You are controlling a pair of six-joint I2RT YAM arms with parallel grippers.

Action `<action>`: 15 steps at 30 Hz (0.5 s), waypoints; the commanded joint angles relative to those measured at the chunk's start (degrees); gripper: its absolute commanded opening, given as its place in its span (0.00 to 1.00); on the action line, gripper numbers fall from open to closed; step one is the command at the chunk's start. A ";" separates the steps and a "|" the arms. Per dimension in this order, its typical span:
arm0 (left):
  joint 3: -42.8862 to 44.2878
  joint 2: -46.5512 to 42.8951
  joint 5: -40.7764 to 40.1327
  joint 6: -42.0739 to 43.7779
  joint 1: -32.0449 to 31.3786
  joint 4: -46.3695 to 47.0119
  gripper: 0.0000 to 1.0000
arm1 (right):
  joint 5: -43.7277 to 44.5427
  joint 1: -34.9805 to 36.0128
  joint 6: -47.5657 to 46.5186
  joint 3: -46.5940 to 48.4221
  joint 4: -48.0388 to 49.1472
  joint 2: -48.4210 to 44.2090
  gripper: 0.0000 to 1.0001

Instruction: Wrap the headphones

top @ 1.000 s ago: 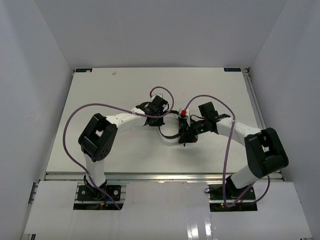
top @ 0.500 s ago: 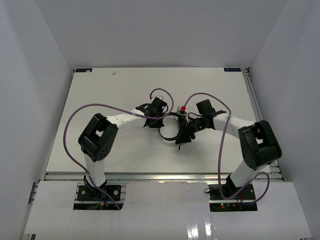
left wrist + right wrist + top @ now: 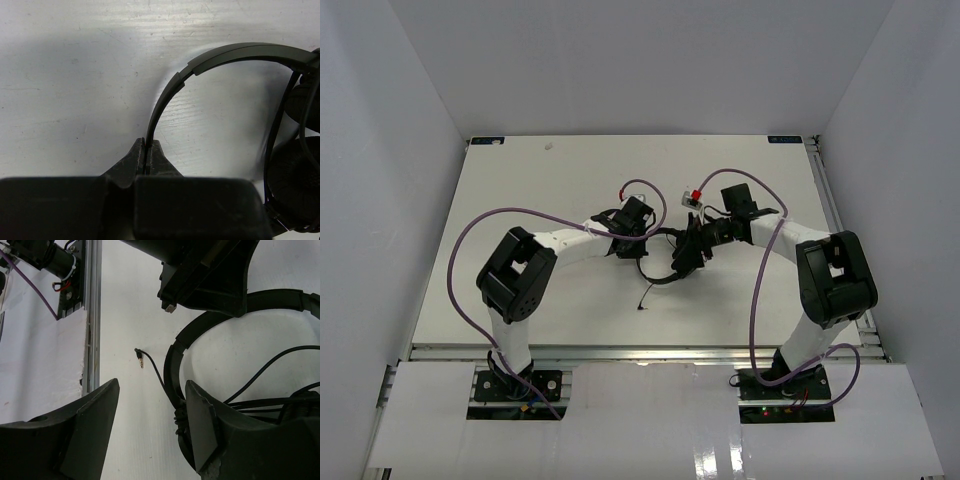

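- Purple cables (image 3: 460, 270) are looped along both arms.
- The plug (image 3: 642, 305) is seen loose on the worktop (image 3: 520, 180).
- The headphones (image 3: 665, 278) are found mid-worktop, between both tools.
- The left tool (image 3: 148, 150) is pinched tight on the headband (image 3: 220, 54), its arm reaching in low.
- The right tool (image 3: 152, 385) is spread wide, angled inward, gripping nothing.

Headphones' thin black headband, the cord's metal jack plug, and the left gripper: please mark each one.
thin black headband (image 3: 235, 50), left wrist view, top of its arc.
cord's metal jack plug (image 3: 139, 359), right wrist view, middle of the plug.
left gripper (image 3: 146, 149), left wrist view, between fingertips pinching the headband.
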 commanded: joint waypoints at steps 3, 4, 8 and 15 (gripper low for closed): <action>0.06 -0.79 1.32 -0.20 0.17 1.90 0.00 | 0.67 1.95 -17.43 2.03 -8.48 -6.79 0.63; 0.08 -0.61 1.47 -0.23 0.14 1.92 0.00 | 2.04 2.99 -21.81 1.28 -10.68 -8.55 0.64; 0.01 -0.22 2.05 -0.02 0.08 1.78 0.00 | 9.61 7.59 -35.03 -5.49 -11.38 -16.63 0.74; -0.09 -0.18 3.00 -0.05 0.14 1.60 0.00 | 22.51 19.82 -53.22 -9.69 -7.24 -20.08 0.78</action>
